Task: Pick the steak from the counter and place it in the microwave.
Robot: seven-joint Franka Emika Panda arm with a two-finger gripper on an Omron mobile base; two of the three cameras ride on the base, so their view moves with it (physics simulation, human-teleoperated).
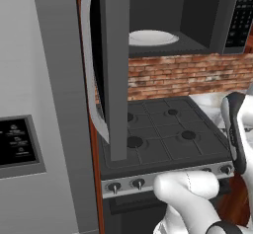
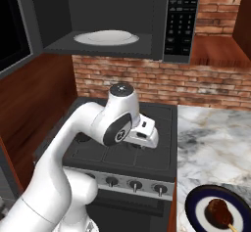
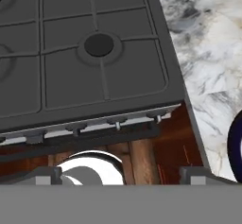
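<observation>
The steak (image 2: 218, 211), a reddish-brown lump with a pale end, lies on a small dark-blue-rimmed plate (image 2: 196, 201) on the marbled counter (image 2: 215, 138), right of the stove. A sliver of that plate's rim (image 3: 235, 145) shows in the hand view. My gripper (image 3: 122, 176) is open with nothing between its fingers. It hovers over the stove's front edge, left of and apart from the steak. The microwave (image 2: 117, 15) hangs above the stove, its door (image 1: 111, 65) swung open to the left. A round white plate (image 1: 150, 37) lies in its dark cavity.
The black gas stovetop (image 1: 163, 129) with its row of knobs (image 2: 132, 183) lies under my hand (image 2: 143, 134). A grey fridge (image 1: 34, 104) stands at the left. A brick wall (image 2: 196, 86) runs behind. The microwave's keypad (image 2: 181, 15) is right of the cavity.
</observation>
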